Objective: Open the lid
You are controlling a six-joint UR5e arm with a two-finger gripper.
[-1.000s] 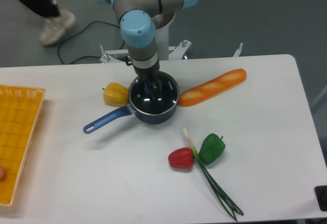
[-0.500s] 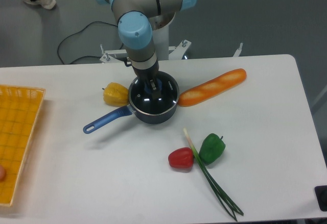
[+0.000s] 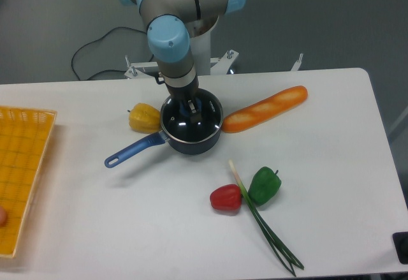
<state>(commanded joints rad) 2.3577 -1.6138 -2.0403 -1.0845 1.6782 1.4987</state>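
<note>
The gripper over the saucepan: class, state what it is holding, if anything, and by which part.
The gripper is down at the blue centre knob of the lid, which sits on the saucepan. Whether the fingers are actually clamped on the knob cannot be told from this view.

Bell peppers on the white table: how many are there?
3: a yellow bell pepper left of the dark-blue saucepan, and a red bell pepper beside a green bell pepper nearer the front. None seems hidden.

I see a white table carrying a dark-blue saucepan near its far middle, handle pointing left and nearer. Just left sits a yellow pepper, just right a baguette. Nearer lie a red pepper, a green pepper and a spring onion; a yellow basket sits at the left edge.
</note>
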